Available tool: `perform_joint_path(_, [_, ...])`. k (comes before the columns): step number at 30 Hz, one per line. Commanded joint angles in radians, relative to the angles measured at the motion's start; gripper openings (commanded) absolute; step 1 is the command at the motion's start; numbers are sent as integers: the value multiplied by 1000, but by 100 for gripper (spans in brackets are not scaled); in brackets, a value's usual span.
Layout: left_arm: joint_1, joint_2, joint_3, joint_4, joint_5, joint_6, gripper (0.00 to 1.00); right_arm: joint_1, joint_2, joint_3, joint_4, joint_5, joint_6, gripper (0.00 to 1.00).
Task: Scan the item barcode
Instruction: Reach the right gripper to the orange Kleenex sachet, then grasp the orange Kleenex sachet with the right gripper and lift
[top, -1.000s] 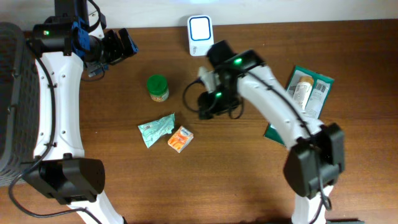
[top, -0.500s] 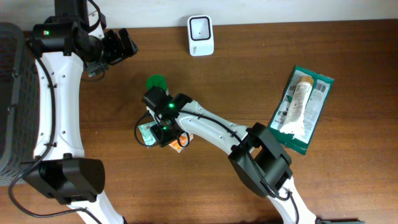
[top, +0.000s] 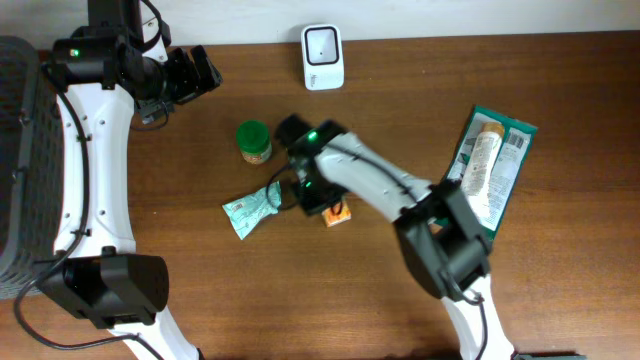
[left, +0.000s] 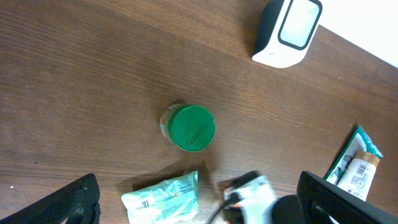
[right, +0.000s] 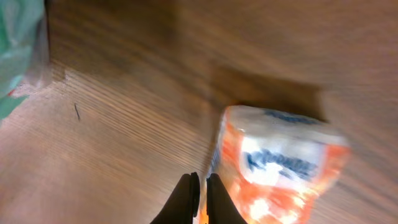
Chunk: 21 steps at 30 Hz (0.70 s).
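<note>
Two fingers of the right gripper (right: 200, 190) stand pinched, it seems, on the left edge of the small orange-and-white snack packet (right: 280, 165) on the brown wooden table (top: 560, 300). The white barcode scanner (top: 323, 57) sits beyond, toward the far edge. The left gripper (top: 195, 72) gapes wide, well apart.

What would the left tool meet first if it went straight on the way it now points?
Probably the green-lidded jar, which sits centred ahead of the open left tool, though depth is unclear.
</note>
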Motion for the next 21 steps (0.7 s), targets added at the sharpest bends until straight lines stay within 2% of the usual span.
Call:
perform_joint_path(1, [4,-15,10,-2,-6,9,99,-74,-146,3,-13,-110,-102,22])
perform_joint_path(2, [4,-15,10,-2,-6,9,99,-101,-159,3,-24,-130,-103,31])
perform_joint_path(4, [4,-15,10,-1,-6,9,99,-151,-154,-5,-46,-168,-104,37])
perform_joint_path(10, [4,-15,10,-1,-6,9,99,-178,-151,-169,-3,-211,-99,39])
perform_joint_path(16, [4,-15,10,-1,-6,9,99,-184,-151,-336,196,-246,-45,41])
perform_joint_path(19, [4,-15,10,-1,-6,9,99,-185,-124,-361,241,-246,-19,41])
perform_joint_path(21, [4,-15,10,-1,-6,9,99,-185,-116,-361,245,-246,-19,27])
